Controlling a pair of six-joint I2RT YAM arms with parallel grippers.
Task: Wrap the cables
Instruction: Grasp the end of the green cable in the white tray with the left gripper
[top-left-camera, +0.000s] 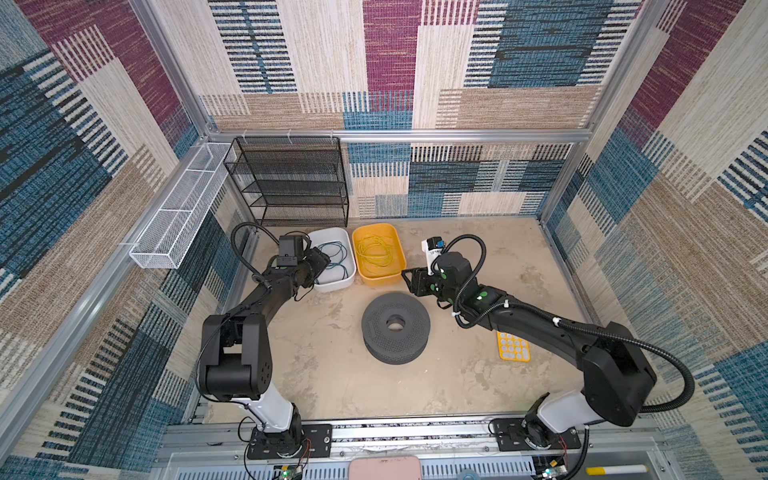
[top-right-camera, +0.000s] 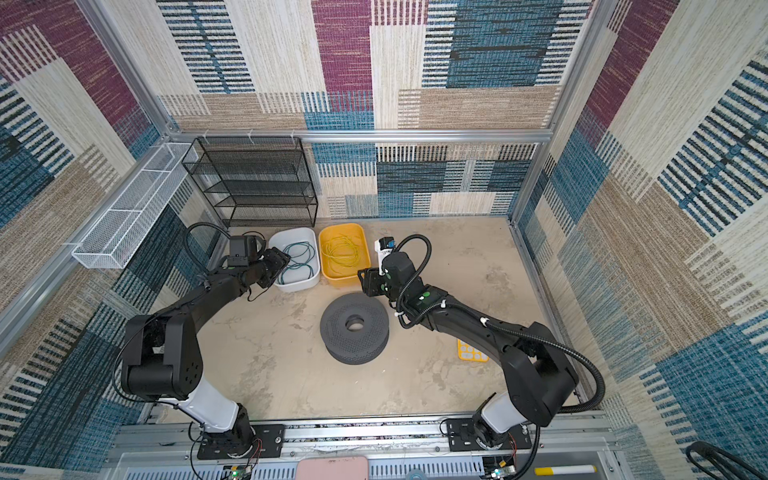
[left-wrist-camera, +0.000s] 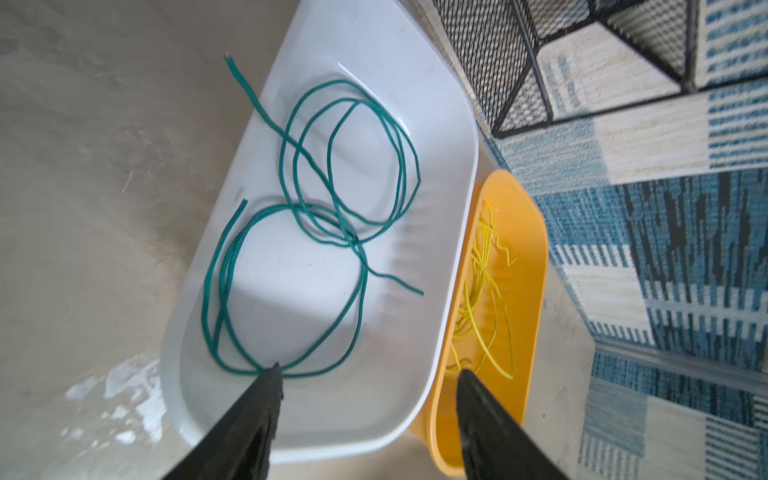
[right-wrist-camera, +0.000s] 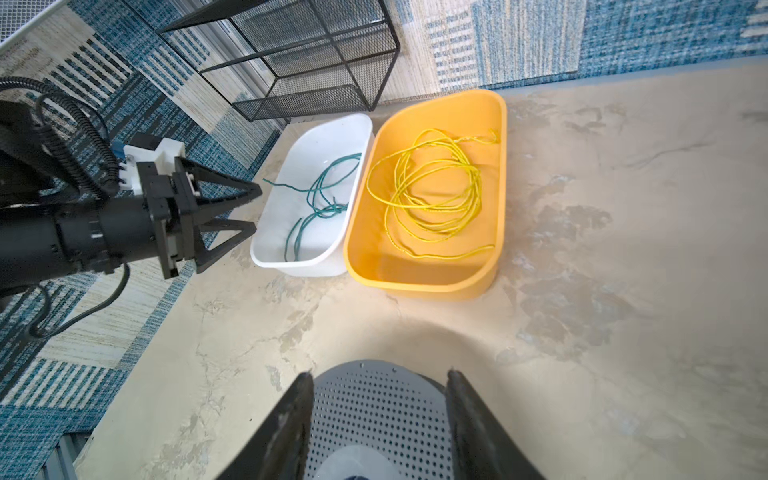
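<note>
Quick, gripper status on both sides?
Left gripper: open, holding nothing, by the teal-green cable.
Right gripper: open, holding nothing, above the grey spool.

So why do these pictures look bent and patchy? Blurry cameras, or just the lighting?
Left wrist view: a shadow darkens part of the white tub floor, a bright streak glares on its wall, the left fingers look soft, the teal cable sharp. Right wrist view: the far edge of the floor curves from the wide lens, and the right fingers blur. Both top views: the walls splay outward.
</note>
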